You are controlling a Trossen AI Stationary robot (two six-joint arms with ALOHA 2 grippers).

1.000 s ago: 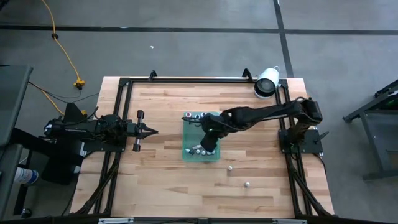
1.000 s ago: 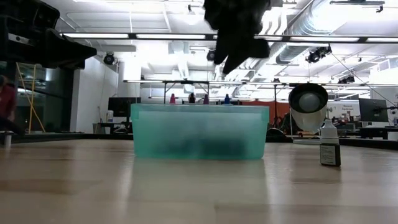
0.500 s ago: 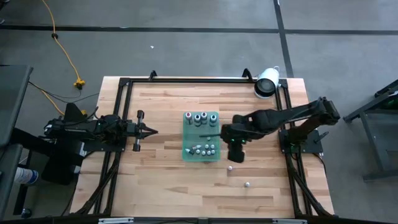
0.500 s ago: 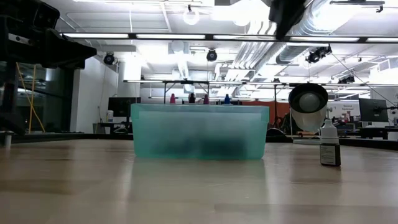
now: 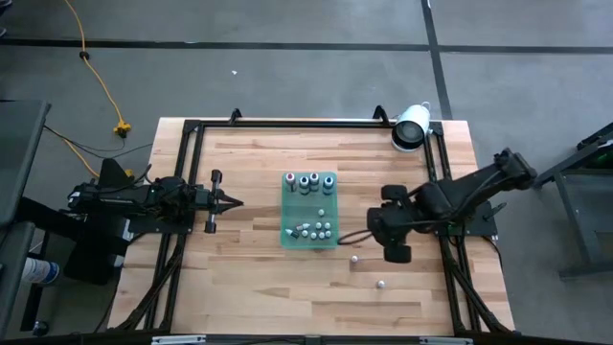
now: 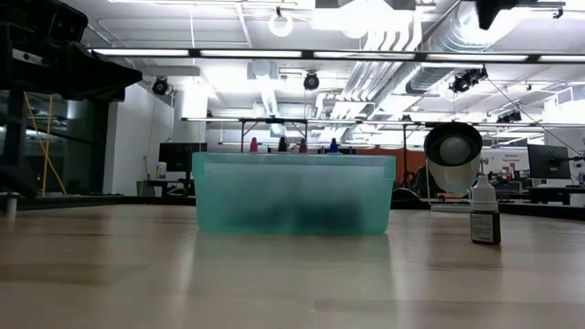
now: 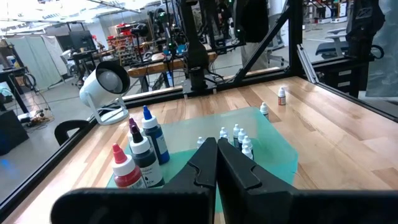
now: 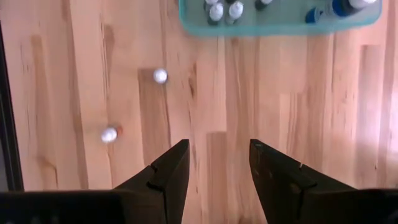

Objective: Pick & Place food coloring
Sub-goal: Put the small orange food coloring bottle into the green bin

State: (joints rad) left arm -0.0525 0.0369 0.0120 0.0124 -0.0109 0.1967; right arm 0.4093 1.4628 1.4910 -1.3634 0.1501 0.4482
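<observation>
A translucent green tray [image 5: 287,235] stands mid-table and holds food coloring bottles: bigger ones with red, dark and blue tops [image 7: 142,152] at its far end, small whitish ones [image 5: 314,230] at its near end. Two more small bottles [image 5: 354,258] [image 5: 381,284] stand upright on the wood to the tray's right, also seen in the right wrist view [image 8: 160,76] [image 8: 109,134]. My right gripper [image 5: 391,247] hovers open above bare wood, right of the tray and beside those two, pointing steeply down with nothing between its fingers [image 8: 168,171]. My left gripper [image 5: 233,201] rests shut, level, left of the tray.
A large white cylinder [image 5: 412,126] lies at the table's far right corner. A black frame runs along the table edges [image 5: 287,123]. Bare wood lies in front of and to the right of the tray [image 6: 292,194].
My right gripper has left the space over the tray and swung toward the table's right edge and a little toward the near edge, rising out of the low view and rolling at the wrist. Its fingers stay apart and empty. The tray and bottles have not moved.
</observation>
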